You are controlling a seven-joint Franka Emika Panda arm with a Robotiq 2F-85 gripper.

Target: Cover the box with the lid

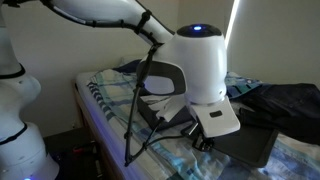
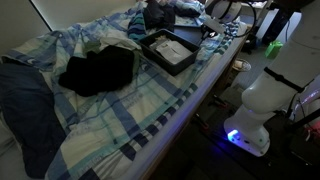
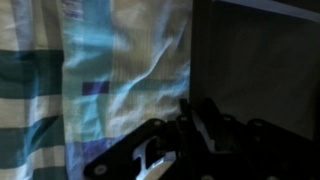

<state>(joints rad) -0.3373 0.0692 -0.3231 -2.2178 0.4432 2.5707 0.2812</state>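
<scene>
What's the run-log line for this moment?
gripper at lid edge, jaws unclear | lid flat on bed | box uncovered

The box (image 2: 160,60) sits on the bed (image 2: 120,120) near the edge beside the robot (a cloth bundle (image 2: 98,70) lies just beside it, toward the middle).

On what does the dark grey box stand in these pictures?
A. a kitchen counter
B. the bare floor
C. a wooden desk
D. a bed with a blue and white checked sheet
D: in an exterior view the box sits on the checked bed sheet, with a dark cloth bundle lying beside it.
</scene>
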